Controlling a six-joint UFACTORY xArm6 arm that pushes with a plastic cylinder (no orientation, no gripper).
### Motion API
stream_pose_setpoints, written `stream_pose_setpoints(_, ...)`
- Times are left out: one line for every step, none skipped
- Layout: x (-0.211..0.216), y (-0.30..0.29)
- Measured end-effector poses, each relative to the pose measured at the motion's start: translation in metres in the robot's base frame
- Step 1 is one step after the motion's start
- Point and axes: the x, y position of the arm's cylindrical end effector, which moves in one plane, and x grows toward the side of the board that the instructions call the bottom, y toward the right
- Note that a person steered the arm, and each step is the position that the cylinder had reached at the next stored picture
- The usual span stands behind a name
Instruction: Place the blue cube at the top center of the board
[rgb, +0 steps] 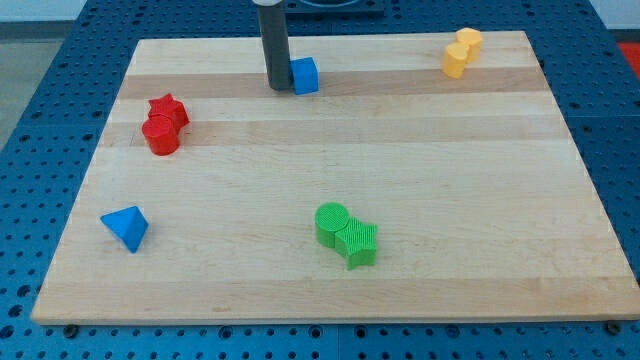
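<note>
So the rod comes straight down from the view's top, upright, no lean that I can spot, and my tip (277, 88) sits on the tabletop (330, 150) at the far edge, a bit left of centre. No fingers on this rig at all, just the bare rod, so nothing is being grasped.

Going left to right: the blue triangular block (126, 228) is near the front left corner, its pointy end aimed toward the view's left. Further back on the left, the red star-ish block (169, 108) and the red cylinder (160, 136) are touching each other.

The blue cube (305, 75) is just right of my tip, touching it or very nearly, can't tell which. It's at the far side, roughly centre. Being a cube it has no real long axis; it sits turned a little, one corner edge toward the camera.

Near the front centre, the green cylinder (332, 222) and green star block (357, 244) touch. Far right corner has two yellow blocks (461, 52) pressed together.

No writing or labels readable anywhere.
</note>
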Motion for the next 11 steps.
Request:
stream_pose_setpoints(-0.005, 0.008)
stream_pose_setpoints(0.001, 0.021)
stream_pose_setpoints(0.011, 0.028)
stream_pose_setpoints(0.022, 0.032)
stream_pose_setpoints(0.030, 0.054)
stream_pose_setpoints(0.028, 0.074)
stream_pose_setpoints(0.019, 0.077)
stream_pose_setpoints(0.003, 0.077)
stream_pose_setpoints(-0.009, 0.077)
stream_pose_setpoints(-0.016, 0.077)
stream_pose_setpoints(-0.002, 0.077)
